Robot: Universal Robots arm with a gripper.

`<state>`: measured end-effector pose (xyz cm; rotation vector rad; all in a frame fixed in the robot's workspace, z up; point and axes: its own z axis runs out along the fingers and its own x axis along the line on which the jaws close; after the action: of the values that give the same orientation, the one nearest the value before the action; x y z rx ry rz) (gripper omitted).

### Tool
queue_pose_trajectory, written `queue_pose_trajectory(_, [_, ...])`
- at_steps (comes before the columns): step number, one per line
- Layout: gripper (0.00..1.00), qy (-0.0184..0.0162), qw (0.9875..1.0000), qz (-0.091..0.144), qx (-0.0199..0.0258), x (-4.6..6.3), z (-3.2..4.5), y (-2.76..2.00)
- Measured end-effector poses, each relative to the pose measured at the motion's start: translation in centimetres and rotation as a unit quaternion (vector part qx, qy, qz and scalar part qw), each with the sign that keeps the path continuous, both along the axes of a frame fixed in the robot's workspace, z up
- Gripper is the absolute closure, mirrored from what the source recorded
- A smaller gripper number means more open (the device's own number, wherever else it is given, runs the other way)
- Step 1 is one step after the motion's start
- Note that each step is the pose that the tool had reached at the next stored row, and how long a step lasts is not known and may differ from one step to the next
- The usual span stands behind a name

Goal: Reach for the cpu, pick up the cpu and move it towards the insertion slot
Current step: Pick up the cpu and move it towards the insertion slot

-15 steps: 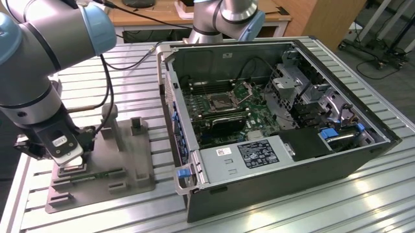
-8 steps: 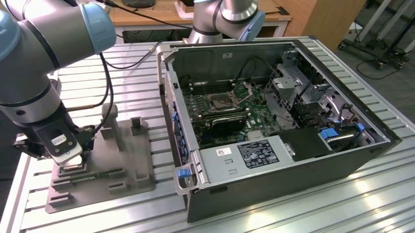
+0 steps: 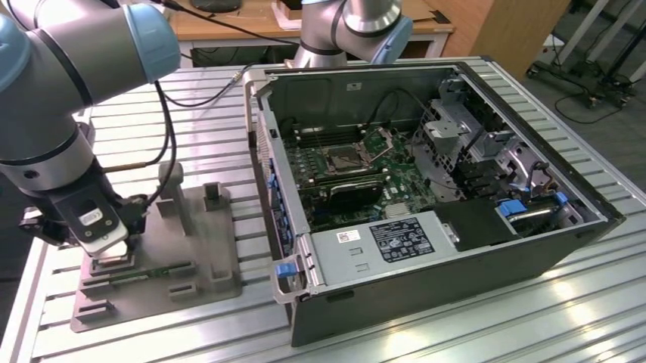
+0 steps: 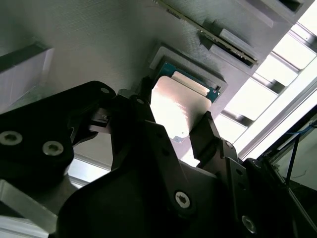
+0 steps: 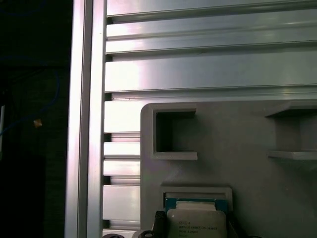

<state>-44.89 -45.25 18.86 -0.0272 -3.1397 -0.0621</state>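
The cpu is a silvery square chip on a green board, lying in a shallow recess of the grey plastic fixture. My gripper is lowered onto it at the exterior view's left. Its dark fingers press against two opposite edges of the chip. In the first wrist view the cpu sits between the same fingers. The insertion slot, a dark square socket with a raised metal plate, lies inside the open computer case, well to the exterior view's right of my gripper.
A thin green memory stick lies in the fixture beside the chip. The computer case stands open with high walls, cables and a drive cage. A second robot arm rises behind the case. The slatted aluminium table has an edge close to the fixture.
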Motion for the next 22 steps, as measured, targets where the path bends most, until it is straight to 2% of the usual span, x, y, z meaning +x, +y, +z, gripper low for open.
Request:
queue_pose_trajectory(15, [0.45,0.0,1.0,0.0,0.0,0.0,0.27,-0.01])
queue_pose_trajectory(22, [0.45,0.0,1.0,0.0,0.0,0.0,0.64,-0.02])
